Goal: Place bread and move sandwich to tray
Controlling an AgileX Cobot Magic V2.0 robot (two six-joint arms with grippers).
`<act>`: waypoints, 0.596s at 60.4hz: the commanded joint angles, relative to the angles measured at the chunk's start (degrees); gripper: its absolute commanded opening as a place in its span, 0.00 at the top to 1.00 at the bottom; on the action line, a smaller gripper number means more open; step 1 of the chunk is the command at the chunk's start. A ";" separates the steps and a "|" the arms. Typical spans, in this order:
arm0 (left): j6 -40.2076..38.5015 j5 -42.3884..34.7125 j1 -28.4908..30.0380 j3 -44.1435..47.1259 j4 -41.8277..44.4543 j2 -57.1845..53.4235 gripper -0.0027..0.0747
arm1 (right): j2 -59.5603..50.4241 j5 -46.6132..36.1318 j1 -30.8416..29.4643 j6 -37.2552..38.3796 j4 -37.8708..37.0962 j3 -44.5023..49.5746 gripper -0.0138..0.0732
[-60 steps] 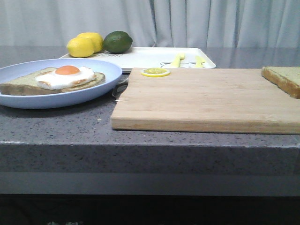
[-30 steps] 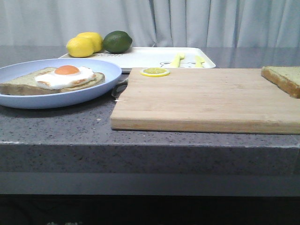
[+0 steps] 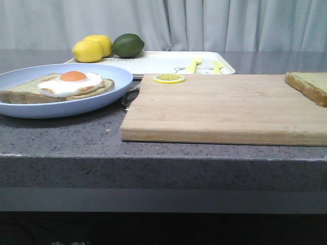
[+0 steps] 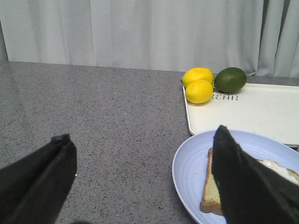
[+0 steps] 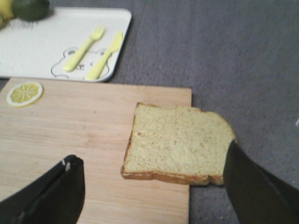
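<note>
The bread (image 5: 177, 144) lies on the right end of the wooden cutting board (image 5: 70, 135), its right side over the edge; it also shows at the right in the front view (image 3: 309, 86). My right gripper (image 5: 152, 182) hovers above it, open and empty. The sandwich (image 3: 61, 87), bread with a fried egg, sits on the blue plate (image 3: 110, 94) at the left. My left gripper (image 4: 142, 163) is open and empty beside the plate (image 4: 191, 163). The white tray (image 3: 163, 62) stands behind the board; it also shows in both wrist views (image 4: 252, 109) (image 5: 42, 44).
Two lemons (image 3: 92, 48) and a lime (image 3: 128, 45) sit at the tray's far left. A yellow fork (image 5: 84, 49) and knife (image 5: 105, 56) lie on the tray's right part. A lemon slice (image 3: 169, 78) lies on the board's far left corner.
</note>
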 commanded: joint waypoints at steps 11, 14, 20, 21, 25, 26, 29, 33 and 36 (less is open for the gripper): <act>-0.45 -5.22 0.17 -2.14 0.05 0.55 0.21 | 20.60 12.42 -6.78 0.24 1.90 -17.74 0.13; -0.45 -5.22 0.17 -2.14 0.05 0.55 0.21 | 24.08 13.02 -8.06 0.24 3.03 -19.59 0.13; -0.45 -5.22 0.17 -2.14 0.05 0.55 0.21 | 30.50 13.08 -11.59 0.24 3.47 -22.96 0.13; -0.45 -5.22 0.17 -2.14 0.05 0.55 0.21 | 31.26 13.16 -12.28 0.24 3.78 -23.42 0.13; -0.45 -5.22 0.17 -2.14 0.05 0.55 0.21 | 34.76 14.32 -15.94 -0.30 6.15 -25.79 0.13; -0.45 -5.22 0.17 -2.14 0.05 0.55 0.21 | 35.43 14.95 -16.65 -0.64 6.72 -26.27 0.13; -0.45 -5.22 0.17 -2.14 0.05 0.55 0.21 | 37.76 16.84 -19.32 -2.63 9.21 -28.08 0.13; -0.45 -5.22 0.17 -2.14 0.05 0.55 0.21 | 40.81 19.71 -21.52 -5.35 13.12 -29.86 0.13; -0.45 -5.22 0.17 -2.14 0.05 0.55 0.21 | 43.04 22.67 -23.06 -7.99 15.87 -31.42 0.13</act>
